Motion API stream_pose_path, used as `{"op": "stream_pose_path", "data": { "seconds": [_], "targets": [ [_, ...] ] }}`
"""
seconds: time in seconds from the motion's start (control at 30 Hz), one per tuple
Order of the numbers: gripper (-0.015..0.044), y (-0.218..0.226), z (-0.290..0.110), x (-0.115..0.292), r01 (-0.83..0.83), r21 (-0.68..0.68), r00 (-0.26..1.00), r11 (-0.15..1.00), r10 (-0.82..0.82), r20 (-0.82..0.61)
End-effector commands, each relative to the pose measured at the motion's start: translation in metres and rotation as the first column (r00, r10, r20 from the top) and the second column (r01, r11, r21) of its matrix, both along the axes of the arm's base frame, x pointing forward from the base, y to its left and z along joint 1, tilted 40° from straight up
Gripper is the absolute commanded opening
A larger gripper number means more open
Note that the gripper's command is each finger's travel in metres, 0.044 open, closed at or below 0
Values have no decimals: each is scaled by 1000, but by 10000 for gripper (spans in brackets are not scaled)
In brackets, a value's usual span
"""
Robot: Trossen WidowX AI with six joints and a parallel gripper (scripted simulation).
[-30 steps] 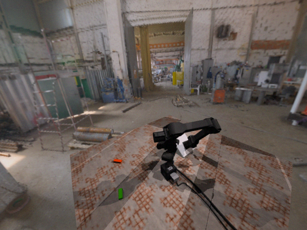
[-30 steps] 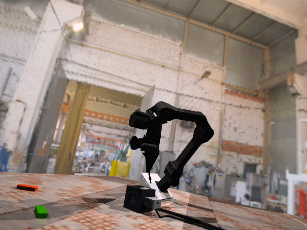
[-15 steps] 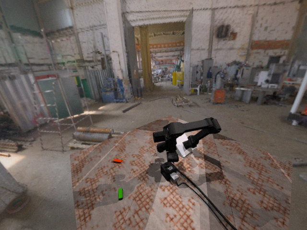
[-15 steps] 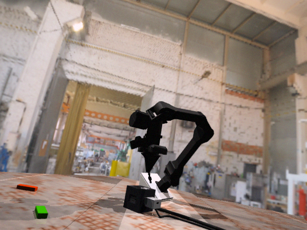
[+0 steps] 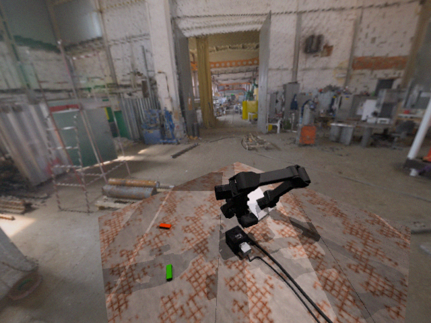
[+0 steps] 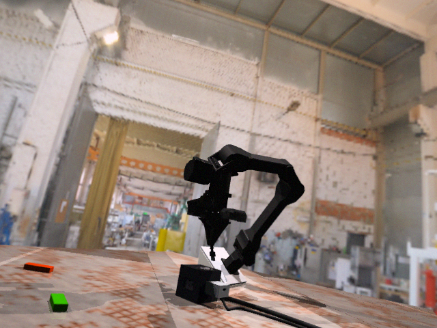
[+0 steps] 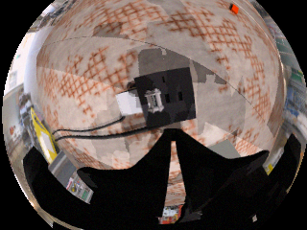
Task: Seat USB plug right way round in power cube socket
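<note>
The black power cube (image 5: 234, 239) (image 6: 193, 282) (image 7: 173, 98) stands on the patterned table, and the socket (image 7: 153, 99) in its top face shows open and unoccupied in the wrist view. My gripper (image 5: 248, 221) (image 6: 212, 249) (image 7: 173, 133) points straight down a short way above the cube, slightly toward its far side. It is shut on a small dark thing at the fingertips, the USB plug (image 6: 212, 255), which is clear of the cube. I cannot tell which way round the plug is.
A grey plug (image 5: 245, 247) (image 6: 220, 288) (image 7: 129, 103) sits in the cube's side, with black cables (image 5: 289, 281) (image 6: 261, 310) running to the table's front right. An orange block (image 5: 165, 225) (image 6: 38, 267) (image 7: 234, 8) and a green block (image 5: 169, 272) (image 6: 58, 302) lie to the left. A white plate (image 5: 255, 200) (image 6: 218, 257) lies at the arm's base.
</note>
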State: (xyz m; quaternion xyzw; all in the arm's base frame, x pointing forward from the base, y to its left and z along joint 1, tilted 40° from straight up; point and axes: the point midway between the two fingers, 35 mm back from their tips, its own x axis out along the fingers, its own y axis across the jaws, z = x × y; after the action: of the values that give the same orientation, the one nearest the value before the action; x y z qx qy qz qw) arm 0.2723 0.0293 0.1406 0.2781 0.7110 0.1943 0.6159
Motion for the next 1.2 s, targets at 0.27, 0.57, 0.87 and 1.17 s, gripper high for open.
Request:
{"op": "stream_pose_path", "data": {
  "seconds": [0.27, 0.57, 0.87, 1.17],
  "targets": [
    [0, 0, 0, 0, -252, 1, 946, 968, 247, 210],
    [0, 0, 0, 0, -421, -30, 845, 907, 404, 351],
    [0, 0, 0, 0, -569, -87, 698, 818, 535, 476],
    [0, 0, 0, 0, -688, -165, 512, 706, 635, 579]
  ]
}}
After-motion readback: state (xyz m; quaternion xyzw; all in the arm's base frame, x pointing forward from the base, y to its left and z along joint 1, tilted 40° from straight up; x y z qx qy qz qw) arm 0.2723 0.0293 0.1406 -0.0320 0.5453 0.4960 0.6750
